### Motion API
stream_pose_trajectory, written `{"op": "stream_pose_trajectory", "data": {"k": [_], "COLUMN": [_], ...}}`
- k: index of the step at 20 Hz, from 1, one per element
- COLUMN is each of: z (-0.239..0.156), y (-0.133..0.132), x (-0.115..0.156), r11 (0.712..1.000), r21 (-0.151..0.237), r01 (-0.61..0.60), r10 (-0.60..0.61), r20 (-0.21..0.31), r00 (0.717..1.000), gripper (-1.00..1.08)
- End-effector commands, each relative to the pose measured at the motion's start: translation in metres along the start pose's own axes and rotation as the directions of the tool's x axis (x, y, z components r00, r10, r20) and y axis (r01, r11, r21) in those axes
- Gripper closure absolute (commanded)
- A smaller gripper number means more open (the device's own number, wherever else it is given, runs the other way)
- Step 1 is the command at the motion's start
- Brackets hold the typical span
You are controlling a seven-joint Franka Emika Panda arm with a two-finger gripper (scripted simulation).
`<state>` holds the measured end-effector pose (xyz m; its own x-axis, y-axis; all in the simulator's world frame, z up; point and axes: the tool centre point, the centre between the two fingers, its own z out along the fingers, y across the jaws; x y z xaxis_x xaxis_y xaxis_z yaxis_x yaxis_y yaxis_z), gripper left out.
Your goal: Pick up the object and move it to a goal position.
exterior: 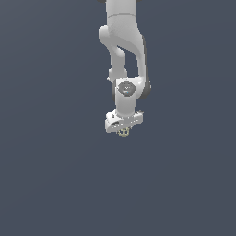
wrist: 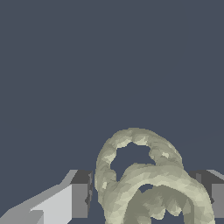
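Gripper (exterior: pixel 123 129) closed on object (wrist: pixel 144 179); fingers (wrist: pixel 81 200) flank it, object sits between the pads. Pick appears done. You still need transfer to goal; no goal marker visible.

Flat slate-grey surface (exterior: pixel 50 184) — seemingly uniform, with no visible edge.

Legible markings: none found.
No text, label, brand, number or sign can be read on the arm (exterior: pixel 123 41), the object (wrist: pixel 144 179), or the plain grey ground around them.
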<state>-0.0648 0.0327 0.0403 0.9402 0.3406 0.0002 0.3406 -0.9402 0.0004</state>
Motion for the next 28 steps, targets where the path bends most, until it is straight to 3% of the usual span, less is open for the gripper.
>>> {"op": "stream_pose_trajectory", "data": {"k": [1,12,28], "z": [-0.002,-0.054,-0.210], "y": [0.001,0.010,0.037], "x": [0.000,0.009,0.036], "r11": [1.000,1.000,1.000], "r21": [0.000,0.000,0.001], "r01": [0.000,0.000,0.001], "r10": [0.000,0.000,-0.001], "r20": [0.000,0.000,0.000], "r00": [1.000,1.000,1.000], "gripper": [1.08,1.08,1.08]}}
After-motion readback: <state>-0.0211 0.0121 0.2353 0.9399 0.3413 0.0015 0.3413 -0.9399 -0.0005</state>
